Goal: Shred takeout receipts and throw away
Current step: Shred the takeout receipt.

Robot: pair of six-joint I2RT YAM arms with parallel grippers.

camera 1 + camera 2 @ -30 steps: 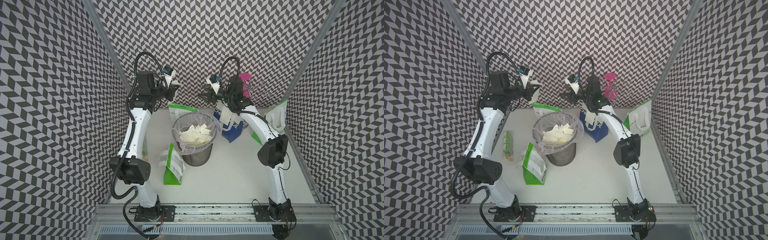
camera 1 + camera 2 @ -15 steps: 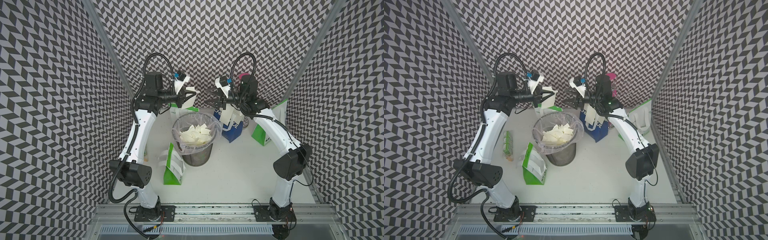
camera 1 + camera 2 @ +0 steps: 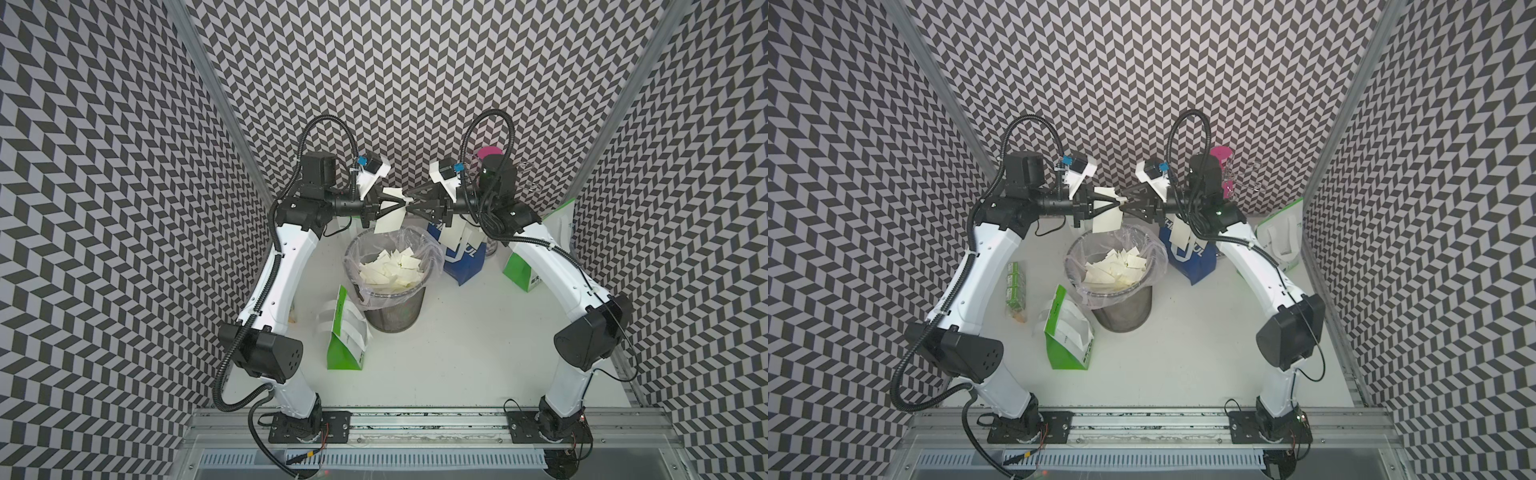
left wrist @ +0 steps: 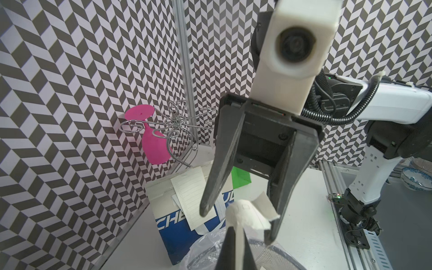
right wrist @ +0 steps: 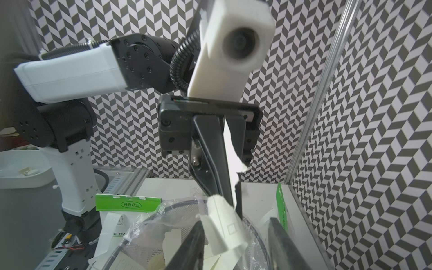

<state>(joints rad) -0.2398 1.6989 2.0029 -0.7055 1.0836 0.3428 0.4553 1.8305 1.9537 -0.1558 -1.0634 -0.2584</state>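
Observation:
My left gripper (image 3: 405, 202) (image 4: 235, 232) is shut on a white takeout receipt (image 3: 390, 214) (image 4: 245, 214), which hangs above the mesh bin (image 3: 353, 266). My right gripper (image 3: 413, 203) (image 5: 236, 231) faces it tip to tip and stands open. The receipt's crumpled end (image 5: 224, 224) lies between its fingers, against one of them. Several torn white scraps (image 3: 390, 268) (image 3: 1113, 268) lie in the bin's plastic liner. Another lined receipt (image 4: 191, 187) is fixed to the blue-and-white bag (image 3: 463, 257) to the right of the bin.
One green-and-white bag (image 3: 345, 332) stands in front of the bin, another (image 3: 523, 266) at the right wall, a third (image 5: 128, 204) by the bin's far side. A pink glass (image 4: 152, 145) hangs on a wire rack at the back. A green box (image 3: 1015, 291) lies left.
Both arms have swung inward from the back wall and now meet above the bin. The left brought the receipt along. The right gripper's jaws have narrowed around the receipt's end.

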